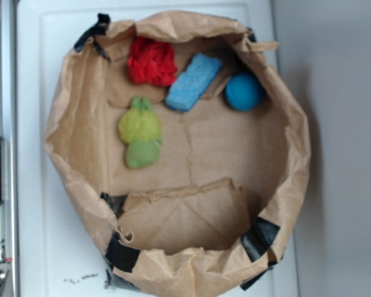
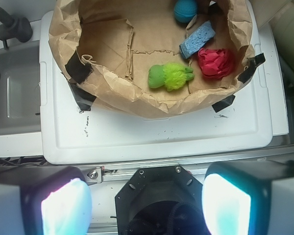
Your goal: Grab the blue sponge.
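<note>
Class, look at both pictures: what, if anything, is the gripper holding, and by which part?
Nothing. The gripper is open and empty; the blue sponge lies untouched inside the paper bag.

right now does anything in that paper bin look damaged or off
The brown paper bin is ragged: rim crumpled and patched with black tape, floor torn along a seam. The blue sponge and other items look intact.

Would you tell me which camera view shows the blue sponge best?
The exterior view: the blue sponge appears large, seen from above, between the red clump and blue ball. In the wrist view it is smaller and farther away, though unblocked.
</note>
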